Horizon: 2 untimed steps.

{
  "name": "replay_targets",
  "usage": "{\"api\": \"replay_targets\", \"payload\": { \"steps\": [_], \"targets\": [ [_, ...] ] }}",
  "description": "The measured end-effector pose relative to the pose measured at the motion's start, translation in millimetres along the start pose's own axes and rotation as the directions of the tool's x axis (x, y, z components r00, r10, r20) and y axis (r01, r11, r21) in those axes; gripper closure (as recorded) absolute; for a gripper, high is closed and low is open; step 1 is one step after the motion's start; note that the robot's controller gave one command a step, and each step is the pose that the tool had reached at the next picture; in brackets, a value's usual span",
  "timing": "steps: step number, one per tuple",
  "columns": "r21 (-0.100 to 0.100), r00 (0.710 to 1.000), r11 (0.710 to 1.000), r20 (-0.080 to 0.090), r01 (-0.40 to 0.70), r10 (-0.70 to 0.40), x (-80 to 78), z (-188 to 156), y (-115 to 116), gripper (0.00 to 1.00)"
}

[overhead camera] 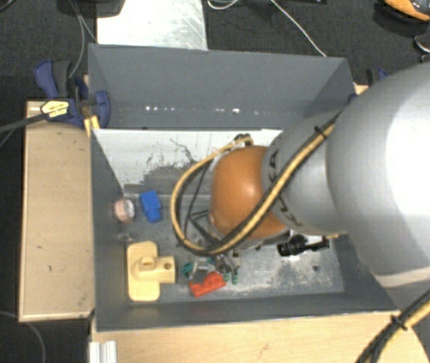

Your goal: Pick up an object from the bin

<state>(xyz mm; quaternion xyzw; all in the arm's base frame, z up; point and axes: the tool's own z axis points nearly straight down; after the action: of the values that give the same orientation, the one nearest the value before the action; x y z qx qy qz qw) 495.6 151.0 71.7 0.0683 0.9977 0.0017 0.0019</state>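
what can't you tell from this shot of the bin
1. Camera view: the arm and its orange cover hide the middle and right floor of the bin.
2. The hand: cables and shadow hide whether it grips anything.
3. Green bits by the red piece: partly under the hand, shape unclear.
4. Round thing left of the blue block: too small to name.

Bright overhead light; glare specks along bin (222, 89) back wall; arm (396, 165) shades floor beneath.
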Motion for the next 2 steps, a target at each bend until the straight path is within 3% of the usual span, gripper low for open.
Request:
{"api": "replay_targets", "payload": {
  "steps": [1,2],
  "targets": [
    [-0.002,1.0,1.0,0.003,0.015,-0.015,-11.5,-25,0,1.0],
    [-0.003,1.0,1.0,0.004,0.013,-0.013,-17.1,-46,16,1.0]
  ]
}}
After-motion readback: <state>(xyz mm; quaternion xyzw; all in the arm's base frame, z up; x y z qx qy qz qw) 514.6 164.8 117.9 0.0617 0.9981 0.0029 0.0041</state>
